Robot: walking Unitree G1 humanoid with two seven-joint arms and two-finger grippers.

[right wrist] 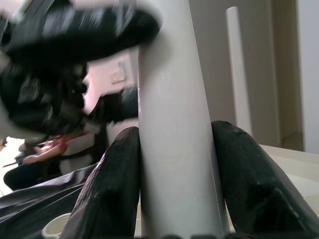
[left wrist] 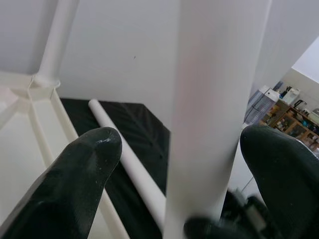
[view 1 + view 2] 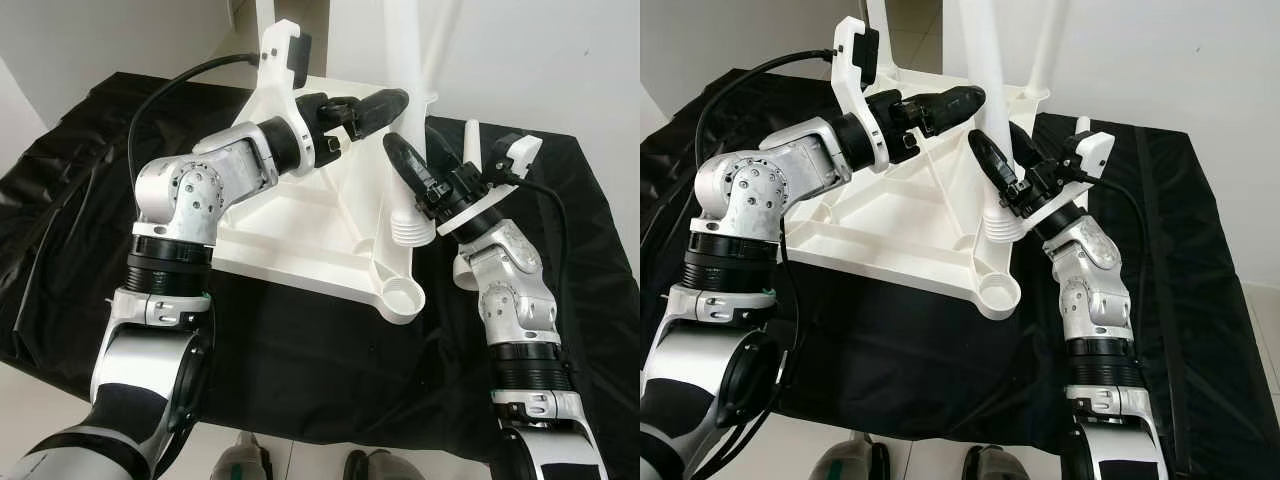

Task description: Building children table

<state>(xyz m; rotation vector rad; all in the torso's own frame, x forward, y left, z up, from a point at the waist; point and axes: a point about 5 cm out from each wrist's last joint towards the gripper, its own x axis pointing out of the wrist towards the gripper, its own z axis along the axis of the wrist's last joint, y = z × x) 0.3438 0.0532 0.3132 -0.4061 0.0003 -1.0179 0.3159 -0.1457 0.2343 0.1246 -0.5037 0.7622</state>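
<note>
The white plastic table top lies upside down on a black cloth. A white leg is held upright in the air, its ribbed end above the top near a corner. My right gripper is shut on this leg low down, both fingers pressed against it. My left gripper reaches across higher up and is open, with one finger on each side of the leg and a gap showing beside it.
An empty round socket sits at the near corner of the top. Two more legs stand at the back. A loose leg lies on the cloth behind my right arm. A white wall is close behind.
</note>
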